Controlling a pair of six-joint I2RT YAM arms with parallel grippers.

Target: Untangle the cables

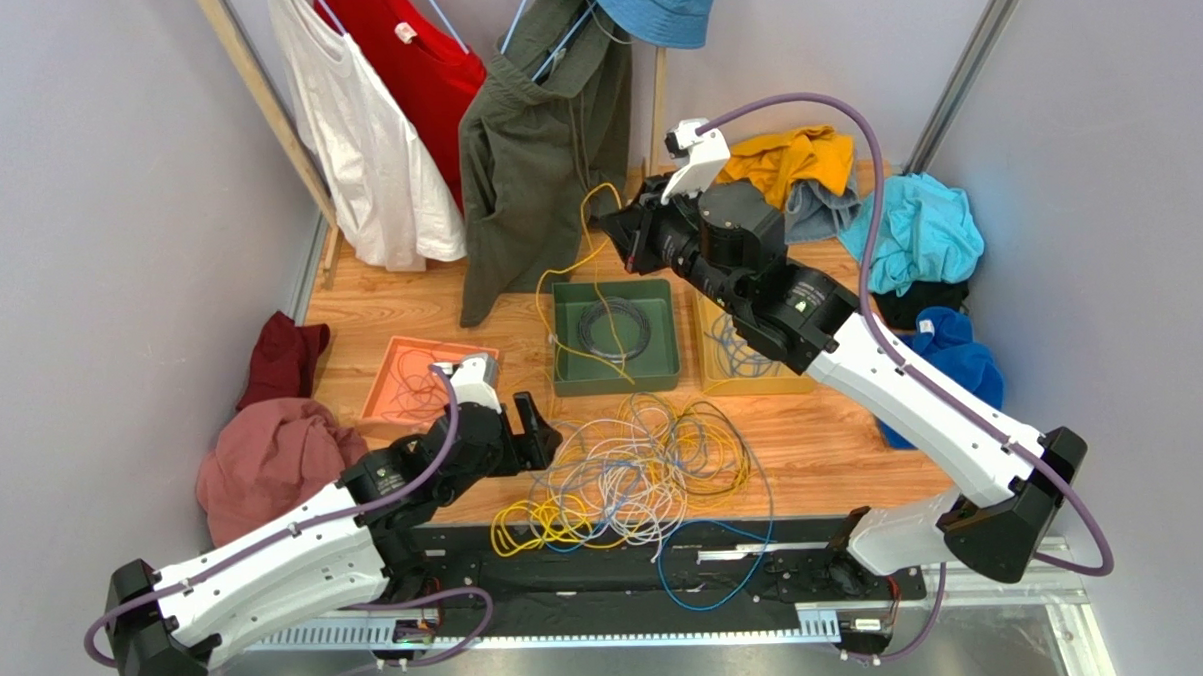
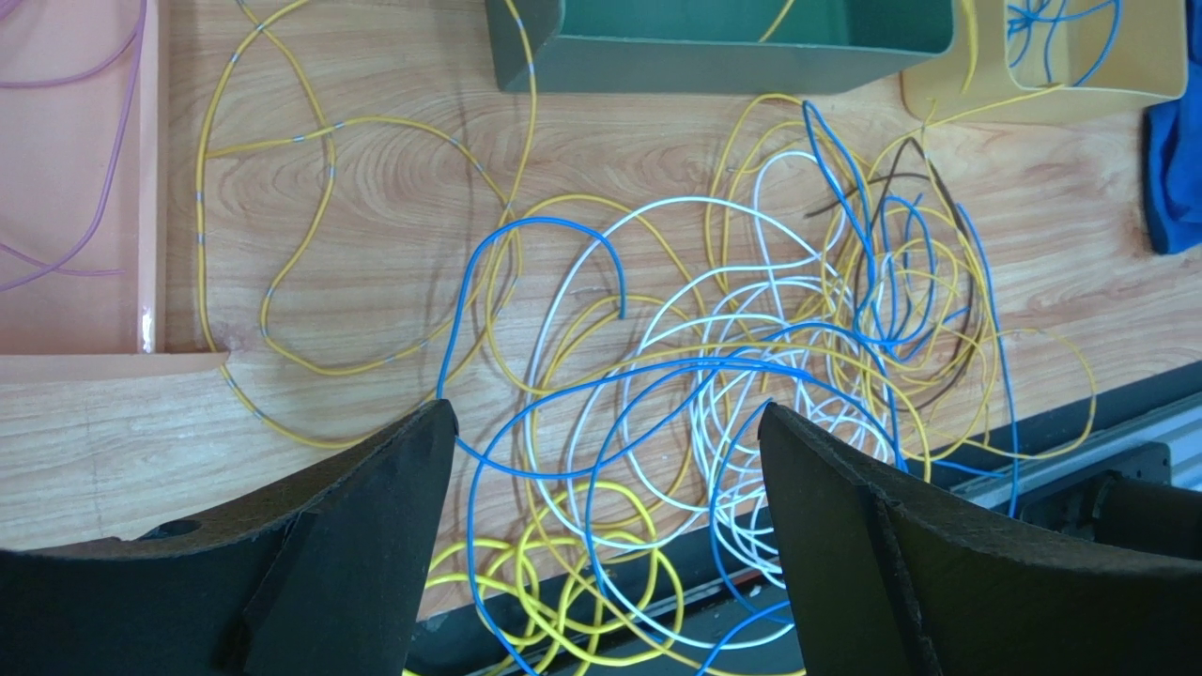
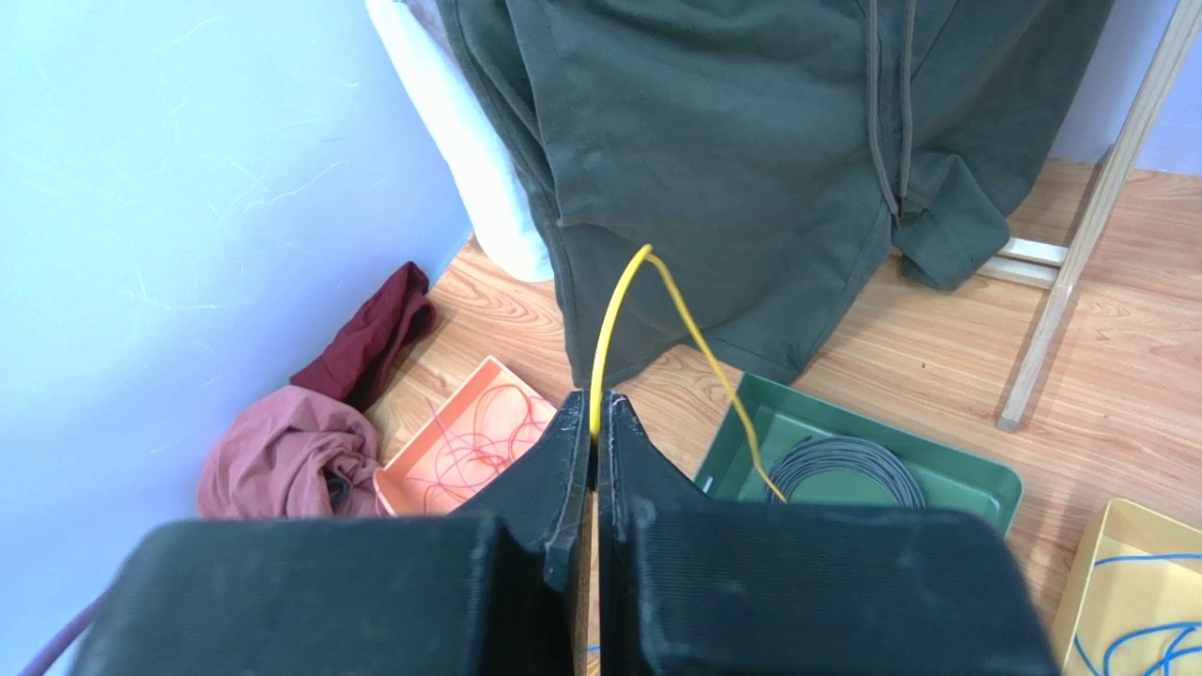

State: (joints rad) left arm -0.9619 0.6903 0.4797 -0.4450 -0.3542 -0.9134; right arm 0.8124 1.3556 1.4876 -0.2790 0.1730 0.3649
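Two tools work around the green tray on the wooden table. The right tool is raised above the tray's far side. Its jaws are pressed fully together on a single yellow cable. That strand rises from the pinched tips, arches over in front of a dark green garment hanging behind the tray, then drops back down and crosses the tray.

The left tool sits low over the table to the near left of the tray. Its jaws are spread wide and it has hold of nothing; both fingers are clear of the wires.

The cables lie in a loose tangle just in front of the tray, on the side nearer the arm bases. Yellow, blue and white-grey loops overlap one another there. A few strands spill past the table's near edge onto the dark rail.

A grey coil rests inside the tray. A salmon tray holding thin pinkish wires sits to the tray's left. A yellow tray with blue wires sits to its right, touching or nearly touching it.
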